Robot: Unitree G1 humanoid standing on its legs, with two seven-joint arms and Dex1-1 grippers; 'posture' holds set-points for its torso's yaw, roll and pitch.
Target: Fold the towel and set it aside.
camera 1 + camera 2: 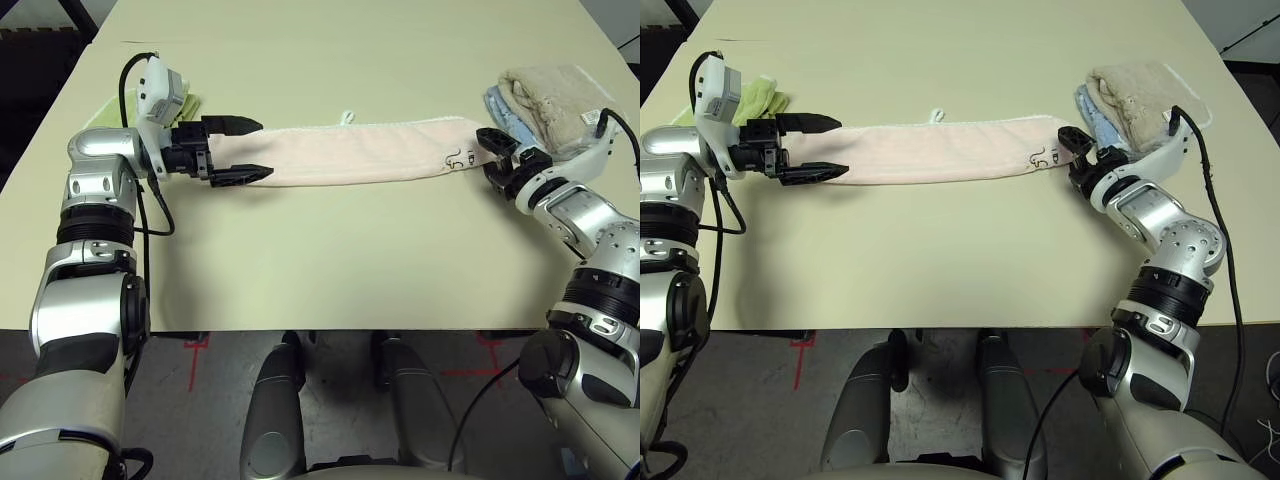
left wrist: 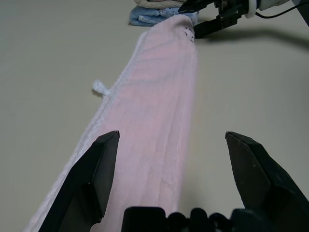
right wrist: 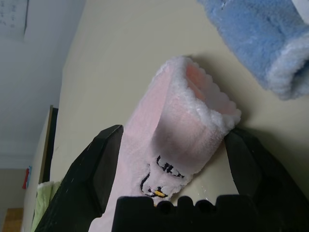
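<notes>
From the head camera, the pale pink towel [image 1: 355,152] lies folded into a long narrow strip running across the cream table [image 1: 330,270], its white scalloped trim along the far edge and a small white loop sticking out from that edge near the middle. The left gripper [image 1: 243,148] sits at the strip's left end with its two black fingers spread wide, one over the far edge and one by the near edge, so the towel's end lies between them; whether the fingers touch the cloth cannot be told. The right gripper [image 1: 494,155] stands at the strip's right end, just beside the dark embroidered mark [image 1: 458,158], fingers apart. Behind it lie a folded beige towel [image 1: 548,98] and a light-blue towel [image 1: 505,115], and a lime-green cloth [image 1: 183,106] shows behind the left wrist. In the left wrist view the pink strip runs away between the two parted fingers [image 2: 94,179] toward the right gripper at its far end. In the right wrist view the towel's end rises in a curled loop between that gripper's open fingers [image 3: 94,169], the embroidered mark close to the gripper's base and the blue towel lying just beyond.
</notes>
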